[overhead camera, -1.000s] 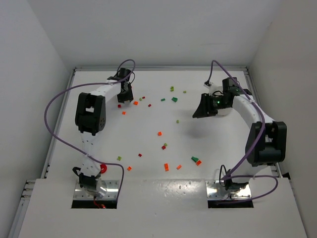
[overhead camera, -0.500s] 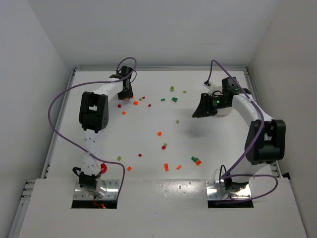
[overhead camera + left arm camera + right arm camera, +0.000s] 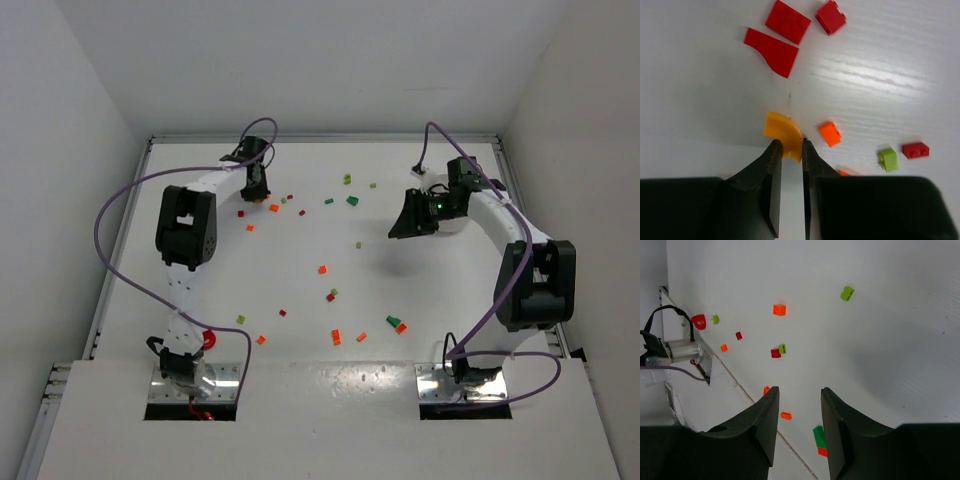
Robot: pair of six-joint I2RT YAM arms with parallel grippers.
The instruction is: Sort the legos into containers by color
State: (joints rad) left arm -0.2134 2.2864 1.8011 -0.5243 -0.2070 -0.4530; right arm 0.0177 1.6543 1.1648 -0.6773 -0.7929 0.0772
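Small red, orange and green legos point(image 3: 322, 269) lie scattered over the white table. At the back left, my left gripper point(image 3: 256, 195) is low on the table. In the left wrist view its jaws point(image 3: 790, 147) pinch a curved orange lego point(image 3: 782, 131). Red flat legos point(image 3: 772, 50), an orange brick point(image 3: 830, 133) and a lime brick point(image 3: 888, 159) lie around it. My right gripper point(image 3: 410, 222) hangs above the table at the back right, open and with nothing in it point(image 3: 799, 395). The white dish point(image 3: 452, 222) shows only partly under the right arm.
White walls close in the table at the back and both sides. Purple cables loop over both arms. A red ring point(image 3: 209, 340) sits by the left arm's base. A green lego stacked on an orange one point(image 3: 397, 324) lies near the front edge point(image 3: 819, 436).
My left gripper has shifted slightly towards the back and its jaws have closed on the curved orange lego. The right arm has not moved.
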